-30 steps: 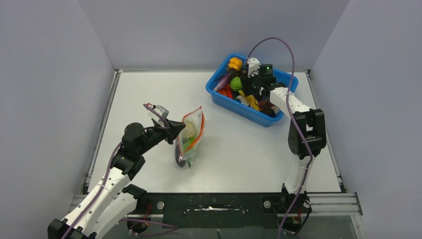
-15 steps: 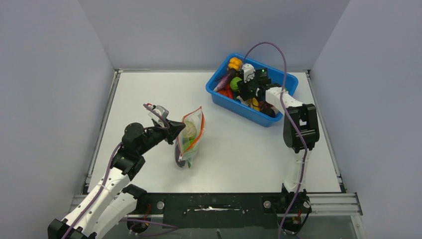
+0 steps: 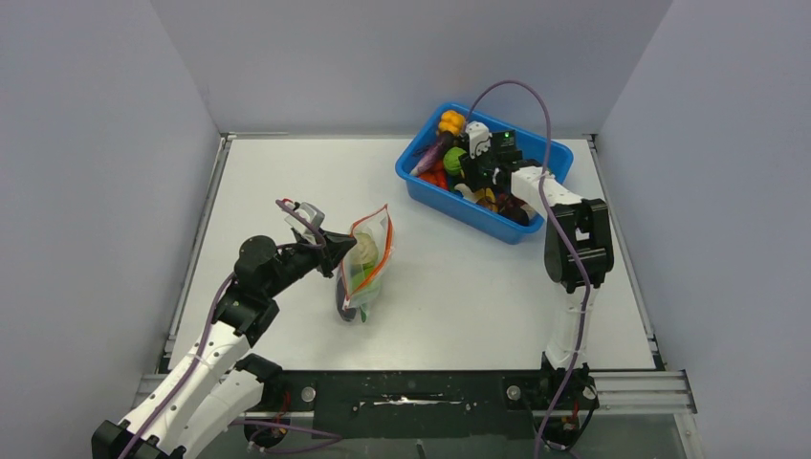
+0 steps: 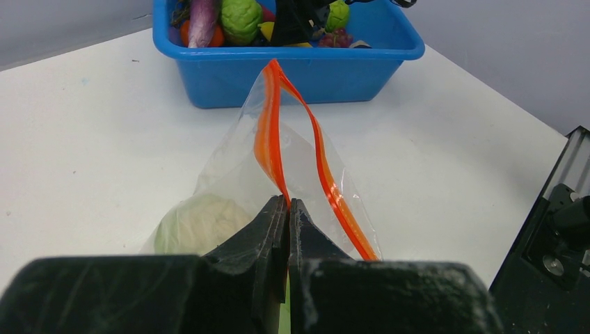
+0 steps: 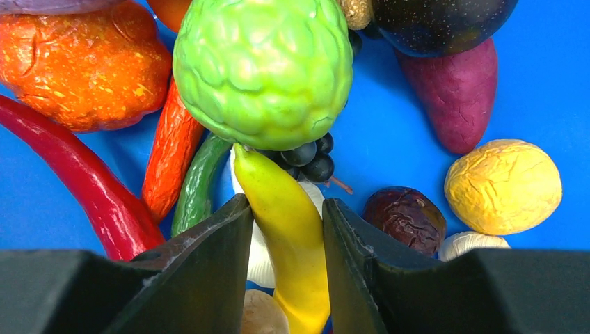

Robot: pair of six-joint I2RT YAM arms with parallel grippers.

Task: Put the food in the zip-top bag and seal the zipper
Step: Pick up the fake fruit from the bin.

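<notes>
Currently, left arm: we see it stretched forward over the table [image 3: 287,182], left gripper [image 4: 286,205] fully closed, pinching the zip-top bag [image 4: 229,163] at its mouth beside the zipper [image 4: 264,136].
Bag: upright, mouth parted, a pale green food piece [image 4: 198,223] inside.
Right arm: elbow raised, right gripper [image 5: 285,209] down in the blue bin [image 3: 478,215], fingers pressing both sides of the yellow banana [image 5: 296,250].
Change: we note the right arm lowered into the bin and its jaws narrowed; left arm and bag unchanged.
</notes>
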